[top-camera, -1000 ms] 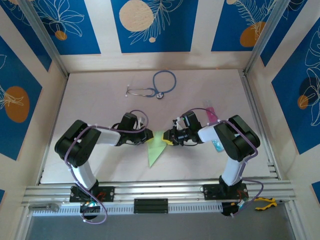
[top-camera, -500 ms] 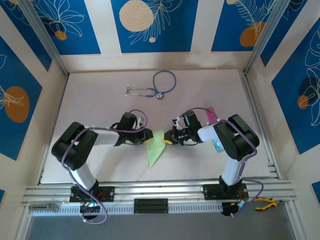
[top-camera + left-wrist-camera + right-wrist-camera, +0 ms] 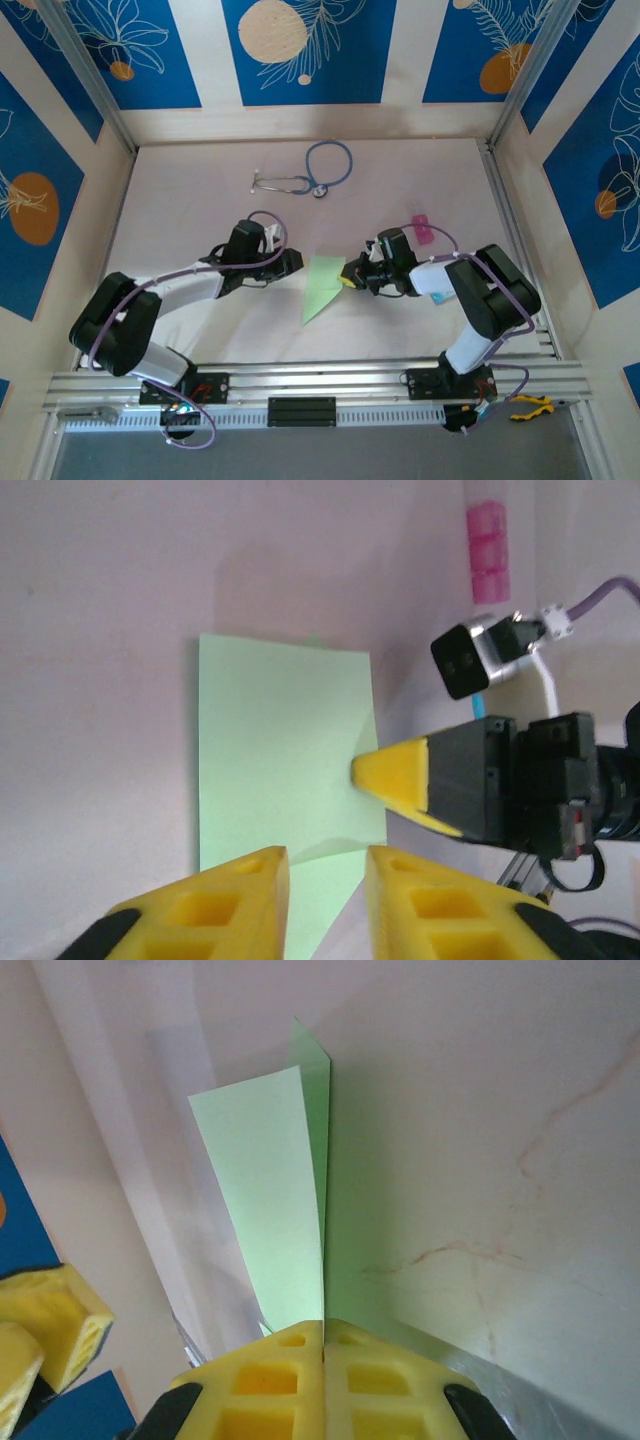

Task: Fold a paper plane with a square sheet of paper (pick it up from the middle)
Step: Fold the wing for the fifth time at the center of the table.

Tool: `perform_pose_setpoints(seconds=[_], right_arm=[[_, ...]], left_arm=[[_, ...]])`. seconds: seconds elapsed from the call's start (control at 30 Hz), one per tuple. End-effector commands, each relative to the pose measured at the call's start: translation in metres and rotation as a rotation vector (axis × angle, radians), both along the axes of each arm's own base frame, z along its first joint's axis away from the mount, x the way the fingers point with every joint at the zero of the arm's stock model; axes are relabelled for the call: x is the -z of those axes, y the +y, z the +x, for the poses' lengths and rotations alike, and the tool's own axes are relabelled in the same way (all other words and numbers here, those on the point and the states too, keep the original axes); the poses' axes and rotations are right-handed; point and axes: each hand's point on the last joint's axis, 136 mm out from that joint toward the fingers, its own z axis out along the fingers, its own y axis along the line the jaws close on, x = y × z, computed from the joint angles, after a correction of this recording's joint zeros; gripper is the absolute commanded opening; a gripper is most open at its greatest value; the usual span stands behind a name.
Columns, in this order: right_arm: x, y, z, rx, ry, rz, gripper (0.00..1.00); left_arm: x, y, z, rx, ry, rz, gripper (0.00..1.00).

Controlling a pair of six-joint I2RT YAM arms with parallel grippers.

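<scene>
My right gripper (image 3: 348, 279) has its jaws pressed fully together, pinching the 3 o'clock edge of the folded square sheet of paper (image 3: 323, 285), which lies on the table (image 3: 200, 200), its point toward 6 o'clock. My left gripper (image 3: 296, 260), by the sheet's 10 o'clock corner, holds its jaws a narrow gap apart, gripping nothing. Farther off, a pink block (image 3: 422, 230) lies at 2 o'clock and a stethoscope (image 3: 319, 190) at 12.

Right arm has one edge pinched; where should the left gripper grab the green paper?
Probably the paper's left edge, approached from the left, low: the right gripper is shut on the opposite edge, and the left gripper faces the free one, jaws slightly apart.
</scene>
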Motion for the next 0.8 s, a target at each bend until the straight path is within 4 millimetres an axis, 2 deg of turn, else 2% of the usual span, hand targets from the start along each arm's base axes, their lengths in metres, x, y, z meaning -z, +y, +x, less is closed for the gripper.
perform_pose_setpoints(seconds=[0.0, 0.17, 0.27, 0.47, 0.67, 0.77], right_arm=[[-0.002, 0.002, -0.002, 0.036, 0.009, 0.0, 0.02], [-0.001, 0.006, -0.003, 0.032, 0.016, 0.01, 0.02], [0.0, 0.007, -0.005, 0.023, 0.018, 0.009, 0.03], [0.003, 0.006, -0.007, 0.007, 0.005, 0.004, 0.03], [-0.002, 0.016, -0.01, -0.074, -0.025, 0.045, 0.03], [-0.004, 0.019, -0.011, -0.106, -0.036, 0.056, 0.07]], left_arm=[[0.009, -0.01, -0.008, 0.041, 0.03, -0.008, 0.21], [0.017, -0.035, -0.012, 0.108, 0.067, -0.035, 0.19], [0.043, -0.032, -0.011, 0.079, 0.121, 0.03, 0.18], [0.071, -0.019, -0.01, 0.036, 0.171, 0.133, 0.14], [0.083, -0.013, -0.018, 0.039, 0.194, 0.144, 0.13], [0.084, -0.014, -0.021, 0.044, 0.195, 0.135, 0.12]])
